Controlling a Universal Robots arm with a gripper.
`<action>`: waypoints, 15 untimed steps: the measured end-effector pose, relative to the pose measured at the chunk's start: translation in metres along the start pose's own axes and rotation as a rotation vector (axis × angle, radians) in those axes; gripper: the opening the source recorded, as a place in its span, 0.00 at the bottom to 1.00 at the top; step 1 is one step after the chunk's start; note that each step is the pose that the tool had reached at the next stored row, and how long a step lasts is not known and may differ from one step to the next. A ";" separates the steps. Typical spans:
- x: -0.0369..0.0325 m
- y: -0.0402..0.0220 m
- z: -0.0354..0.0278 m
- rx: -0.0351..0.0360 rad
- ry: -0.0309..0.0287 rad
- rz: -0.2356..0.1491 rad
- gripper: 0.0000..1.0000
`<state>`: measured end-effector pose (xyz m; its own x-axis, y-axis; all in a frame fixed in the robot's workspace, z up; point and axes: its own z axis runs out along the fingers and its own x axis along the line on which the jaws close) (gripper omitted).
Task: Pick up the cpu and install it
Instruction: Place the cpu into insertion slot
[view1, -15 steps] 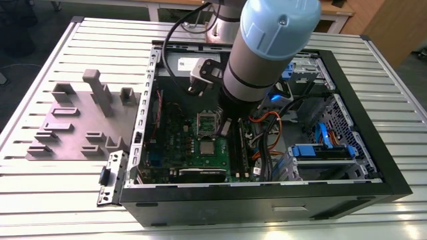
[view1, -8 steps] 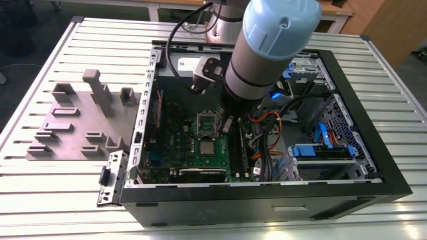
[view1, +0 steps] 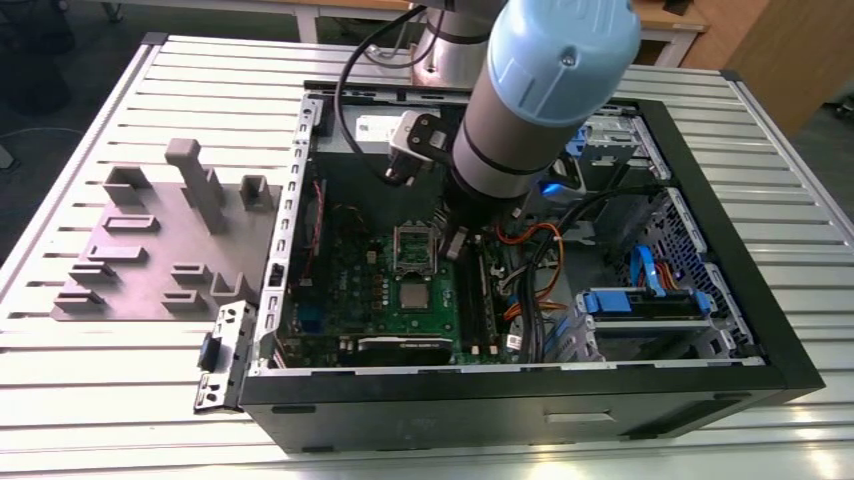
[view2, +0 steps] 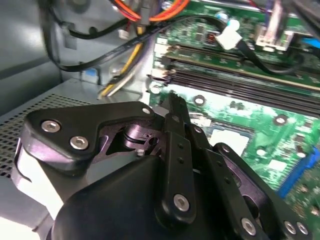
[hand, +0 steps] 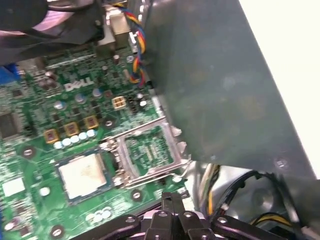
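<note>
The cpu (view1: 416, 295) (hand: 82, 175) is a small silver-grey square lying flat in its socket on the green motherboard (view1: 354, 290) (hand: 75, 100). Right beside it the silver socket frame (view1: 415, 244) (hand: 148, 152) stands swung open. My gripper (view1: 459, 242) (hand: 172, 199) (view2: 173, 103) hangs low inside the case, just beside the open frame and between it and the long memory slots (view2: 235, 85). Its black fingers are pressed together with nothing between them.
The black computer case (view1: 534, 400) walls in the board on all sides. Orange and black cables (view1: 541, 245) and a blue drive bay (view1: 641, 300) crowd the exterior view's right. Grey fixture blocks (view1: 160, 250) sit on the slatted table at the exterior view's left.
</note>
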<state>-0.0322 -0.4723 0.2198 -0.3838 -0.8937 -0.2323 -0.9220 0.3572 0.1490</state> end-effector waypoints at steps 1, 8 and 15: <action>-0.0001 0.0001 0.0005 -0.0052 -0.0126 -0.001 0.11; -0.0022 0.0007 0.0055 -0.0132 -0.0218 -0.014 0.11; -0.0031 0.0007 0.0083 -0.0036 -0.0281 0.024 0.11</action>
<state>-0.0321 -0.4670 0.2127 -0.4070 -0.8770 -0.2554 -0.9124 0.3774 0.1583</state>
